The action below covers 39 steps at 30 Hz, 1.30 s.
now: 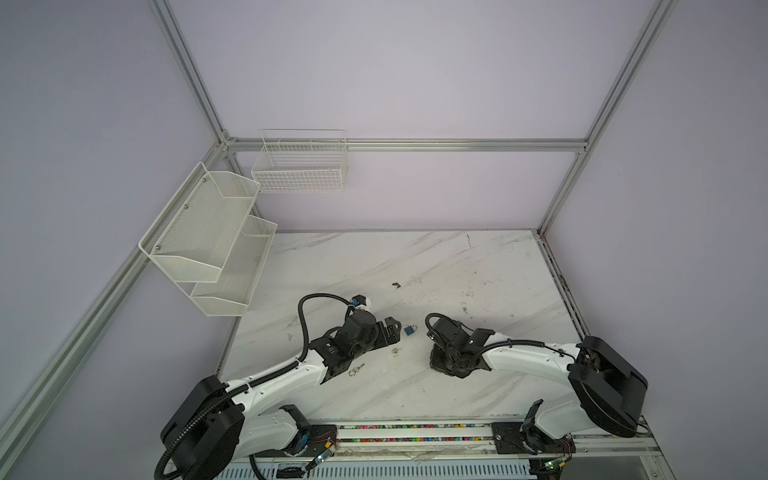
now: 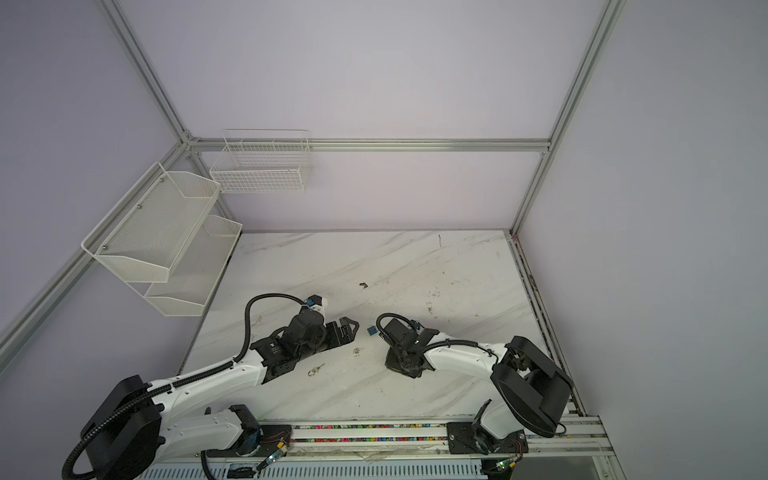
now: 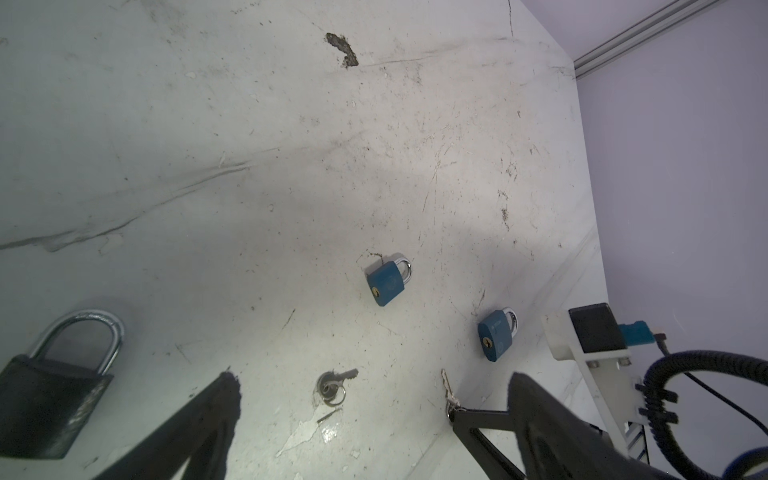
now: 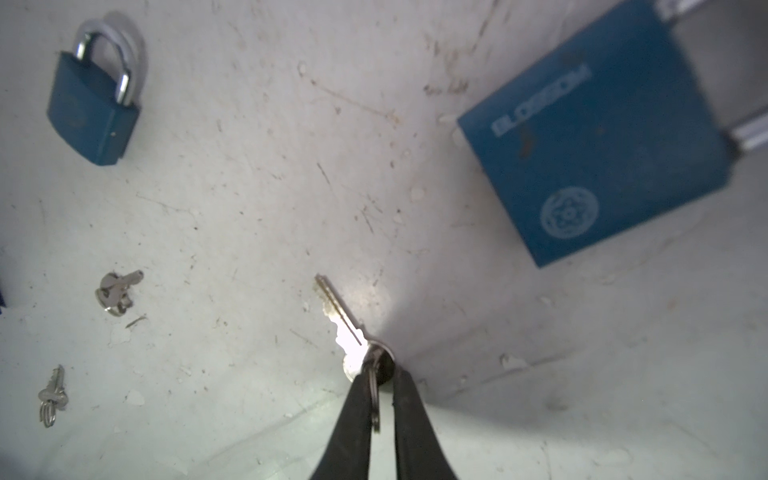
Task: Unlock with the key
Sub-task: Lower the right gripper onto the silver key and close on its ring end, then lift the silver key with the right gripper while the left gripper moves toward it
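My right gripper (image 4: 378,374) is closing on the head and ring of a silver key (image 4: 338,316), whose blade lies on the marble table (image 1: 457,270). Close beside it lies a blue padlock (image 4: 594,137), with another blue padlock (image 4: 93,112) farther off. In the left wrist view the same key (image 3: 446,382) shows next to a blue padlock (image 3: 496,334), and another blue padlock (image 3: 386,280) lies ahead. My left gripper (image 3: 374,378) is open and holds nothing. In both top views it points at a blue padlock (image 1: 410,330) (image 2: 372,331).
Two spare keys on rings lie on the table (image 1: 395,352) (image 1: 356,370); the right wrist view shows them too (image 4: 116,291) (image 4: 52,395). A black padlock (image 3: 54,395) lies beside the left finger. White wire baskets (image 1: 208,237) (image 1: 299,166) hang at the back left.
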{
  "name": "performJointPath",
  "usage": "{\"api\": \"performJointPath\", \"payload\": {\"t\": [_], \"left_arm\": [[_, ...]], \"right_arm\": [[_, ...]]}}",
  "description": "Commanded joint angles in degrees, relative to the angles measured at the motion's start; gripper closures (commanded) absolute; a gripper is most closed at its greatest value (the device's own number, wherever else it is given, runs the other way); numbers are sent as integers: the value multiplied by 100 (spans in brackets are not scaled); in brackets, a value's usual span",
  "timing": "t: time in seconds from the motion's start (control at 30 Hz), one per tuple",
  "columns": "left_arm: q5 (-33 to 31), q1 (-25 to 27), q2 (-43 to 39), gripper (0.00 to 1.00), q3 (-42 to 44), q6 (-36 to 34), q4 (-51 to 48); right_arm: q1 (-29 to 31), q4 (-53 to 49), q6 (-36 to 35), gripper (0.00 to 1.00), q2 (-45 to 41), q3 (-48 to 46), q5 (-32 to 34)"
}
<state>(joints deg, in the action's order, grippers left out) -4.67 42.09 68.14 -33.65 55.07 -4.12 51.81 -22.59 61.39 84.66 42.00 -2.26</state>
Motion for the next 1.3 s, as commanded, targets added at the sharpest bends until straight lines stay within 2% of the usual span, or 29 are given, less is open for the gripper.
{"api": "performJointPath", "payload": {"t": [0.0,0.33,0.77,1.07,1.27], "left_arm": [[45,15,-77,0,-496,70,154],[18,18,-273,0,-458,247,170],[183,-174,-830,0,-493,467,173],[1306,-933,-1075,0,-574,727,145],[1855,-1123,-905,2,-914,566,121]], "right_arm": [[37,-27,-51,87,62,1,138],[31,209,-373,100,-45,-23,151],[26,316,-1388,100,-565,294,432],[24,560,-2673,100,-1020,817,446],[28,1048,-3605,100,-1177,946,271]]}}
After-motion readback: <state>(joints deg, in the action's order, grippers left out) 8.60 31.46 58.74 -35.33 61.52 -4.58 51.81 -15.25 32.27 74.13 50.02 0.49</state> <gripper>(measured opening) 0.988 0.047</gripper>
